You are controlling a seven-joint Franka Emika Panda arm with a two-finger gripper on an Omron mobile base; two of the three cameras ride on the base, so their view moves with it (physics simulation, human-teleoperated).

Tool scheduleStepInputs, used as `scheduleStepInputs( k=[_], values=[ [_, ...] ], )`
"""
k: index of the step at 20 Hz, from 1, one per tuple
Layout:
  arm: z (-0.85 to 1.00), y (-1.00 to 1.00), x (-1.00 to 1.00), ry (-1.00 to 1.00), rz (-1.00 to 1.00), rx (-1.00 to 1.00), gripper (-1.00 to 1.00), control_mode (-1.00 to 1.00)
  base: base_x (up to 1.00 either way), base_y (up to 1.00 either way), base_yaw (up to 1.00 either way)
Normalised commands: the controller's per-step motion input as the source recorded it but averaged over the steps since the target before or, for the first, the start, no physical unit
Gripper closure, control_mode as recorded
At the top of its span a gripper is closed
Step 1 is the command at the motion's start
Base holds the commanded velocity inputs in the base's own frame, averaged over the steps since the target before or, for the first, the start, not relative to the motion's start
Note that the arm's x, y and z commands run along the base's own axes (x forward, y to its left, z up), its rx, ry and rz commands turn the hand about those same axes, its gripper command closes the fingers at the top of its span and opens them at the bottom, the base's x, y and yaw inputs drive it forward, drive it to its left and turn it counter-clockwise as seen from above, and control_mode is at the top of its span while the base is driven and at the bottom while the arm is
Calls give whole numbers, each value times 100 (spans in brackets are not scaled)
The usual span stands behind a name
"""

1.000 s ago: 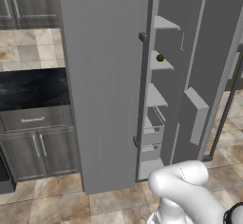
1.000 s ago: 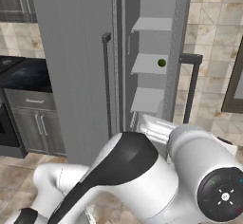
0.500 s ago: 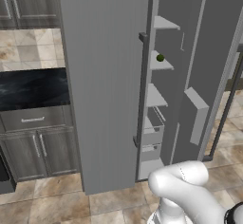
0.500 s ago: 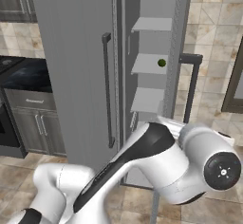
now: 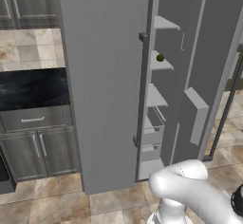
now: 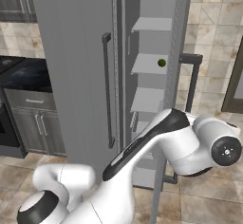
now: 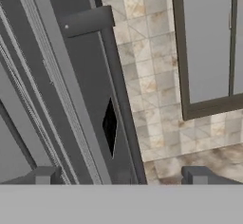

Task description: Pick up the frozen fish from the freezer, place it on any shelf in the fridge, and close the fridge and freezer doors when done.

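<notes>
My gripper (image 7: 118, 175) is spread open and empty, fingertips (image 7: 45, 174) wide apart. Just ahead of it runs the edge of the open freezer door (image 7: 71, 99) with its dark bar handle (image 7: 118, 90); tiled wall (image 7: 156, 104) lies beyond. On a freezer shelf (image 6: 149, 64) sits a small green ball (image 6: 162, 62). The fish I cannot find.

- Freezer (image 5: 163, 99) lower shelves: partly hidden behind robot arm in right base view.
- Gripper (image 7: 118, 176): fingertips in view above bottom edge.
- Fridge door (image 5: 102, 76): top cropped.
</notes>
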Motion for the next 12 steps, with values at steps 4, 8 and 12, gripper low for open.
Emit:
scheduleStepInputs(
  k=[4,8,12],
  values=[
    [-5,-49,65,0,0,0,-100,-100,0,0,0],
    [-14,-50,59,0,1,0,-100,-100,0,0,0],
    [-15,-43,39,0,4,0,-100,-100,0,0,0]
  ],
)
